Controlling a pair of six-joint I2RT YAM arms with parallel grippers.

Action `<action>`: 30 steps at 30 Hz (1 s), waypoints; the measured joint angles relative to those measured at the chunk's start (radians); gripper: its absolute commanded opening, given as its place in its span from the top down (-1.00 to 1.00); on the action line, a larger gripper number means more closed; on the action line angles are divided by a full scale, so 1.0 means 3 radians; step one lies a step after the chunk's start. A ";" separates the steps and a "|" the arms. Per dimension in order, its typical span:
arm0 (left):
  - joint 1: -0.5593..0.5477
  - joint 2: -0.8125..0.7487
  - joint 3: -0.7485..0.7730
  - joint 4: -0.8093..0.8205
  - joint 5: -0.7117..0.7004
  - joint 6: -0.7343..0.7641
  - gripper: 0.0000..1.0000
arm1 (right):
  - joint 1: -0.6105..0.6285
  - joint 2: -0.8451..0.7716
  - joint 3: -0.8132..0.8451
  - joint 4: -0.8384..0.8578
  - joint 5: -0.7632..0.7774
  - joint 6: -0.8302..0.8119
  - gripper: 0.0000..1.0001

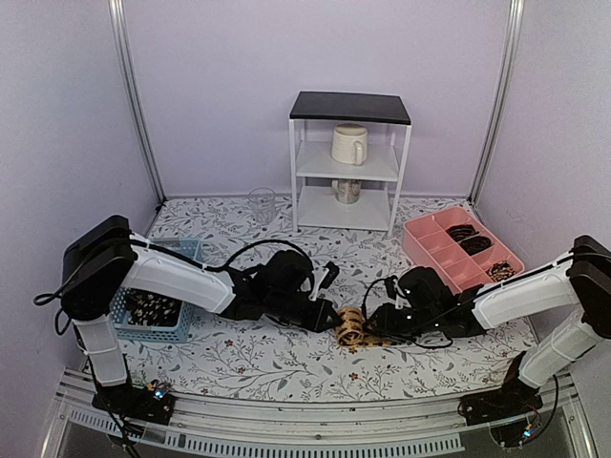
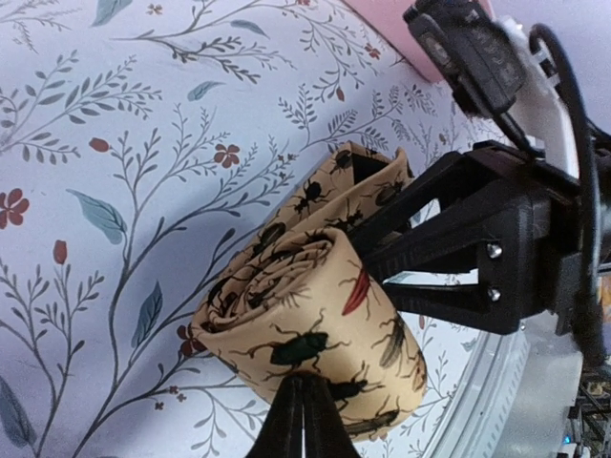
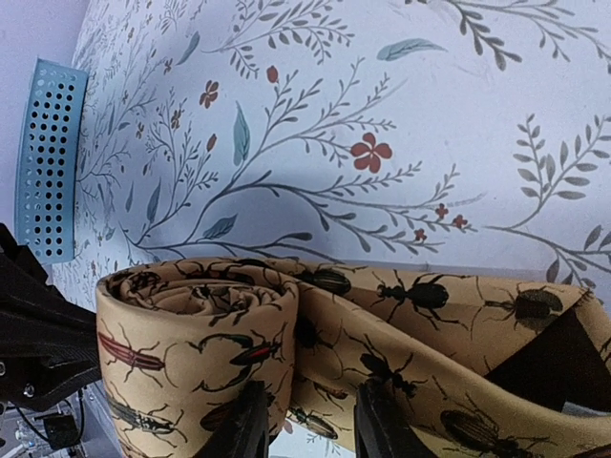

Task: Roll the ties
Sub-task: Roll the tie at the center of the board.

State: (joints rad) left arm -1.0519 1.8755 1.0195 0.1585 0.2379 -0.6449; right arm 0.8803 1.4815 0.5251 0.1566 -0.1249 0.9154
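Right hand (image 3: 305, 425) fingertips are cut off by the bottom edge.

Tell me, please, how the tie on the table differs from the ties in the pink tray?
The tan tie lies on the table between both grippers, only partly rolled, with a loose tail; the dark ties sit fully rolled in the pink tray's compartments. The tan one carries an insect print. All are rolled fabric.

Tie (image 3: 286, 324) – smooth tan cloth, faint sheen; basket (image 3: 48, 162) – perforated matt blue plastic.
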 measured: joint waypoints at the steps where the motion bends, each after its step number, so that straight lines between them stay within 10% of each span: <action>1: 0.0000 0.0010 0.0020 -0.0020 0.0000 0.0001 0.93 | -0.0001 -0.0022 -0.0010 0.0000 0.0005 0.0000 0.36; 30: -0.0028 0.0113 0.0251 -0.0228 -0.0036 0.0005 0.94 | 0.0038 -0.0383 0.0025 -0.0042 -0.0050 0.0106 -0.13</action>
State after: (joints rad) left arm -1.0603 1.9095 1.0946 0.0902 0.2272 -0.6434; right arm 0.8917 1.3666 0.5327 0.1440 -0.1398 0.9470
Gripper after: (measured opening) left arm 0.033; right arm 0.558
